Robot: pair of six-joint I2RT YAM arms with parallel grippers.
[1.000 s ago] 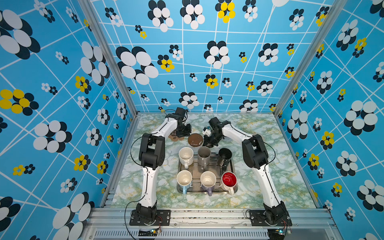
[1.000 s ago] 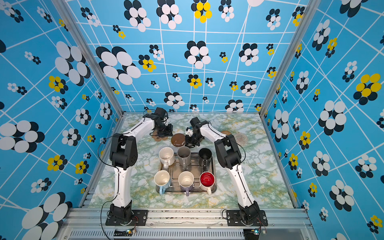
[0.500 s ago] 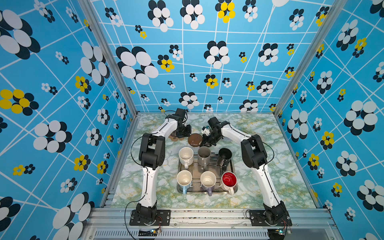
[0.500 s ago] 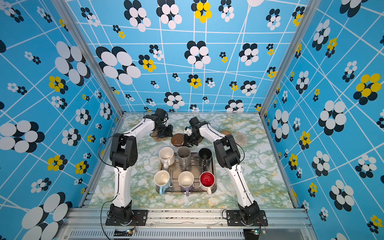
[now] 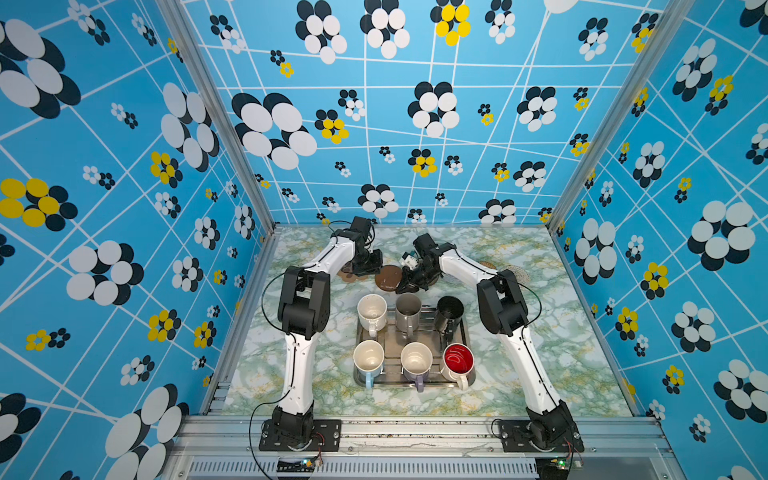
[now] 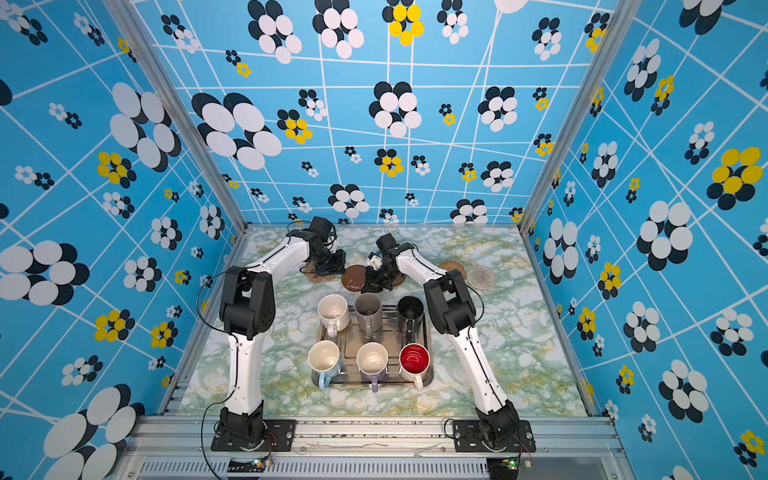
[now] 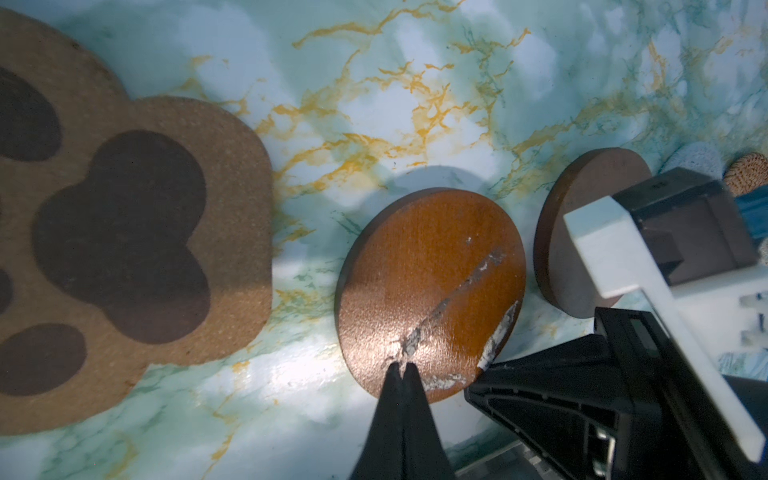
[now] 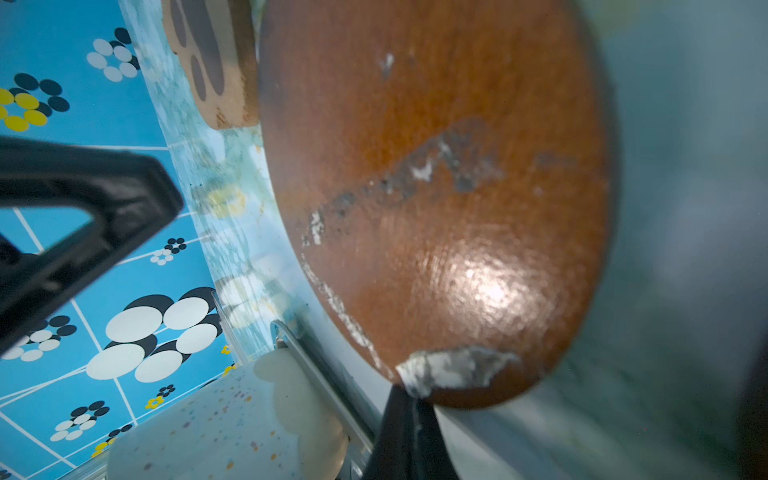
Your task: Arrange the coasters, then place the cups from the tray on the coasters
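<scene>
Brown round coaster [image 5: 388,277] sits mid-frame between our two arms: left gripper [image 7: 402,368] and right gripper [image 8: 409,399] both have jaws closed empty, tips at its rim.

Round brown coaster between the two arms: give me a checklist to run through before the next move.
1. Left fingers shut, tips at the round brown coaster, on its scratched face: ok.
2. Right fingers shut at its chipped edge: ok.
3. Coaster lying flat: cannot tell.
4. Bare gap between it and the paw coaster: ok.
5. All six cups in the tray: ok.
</scene>
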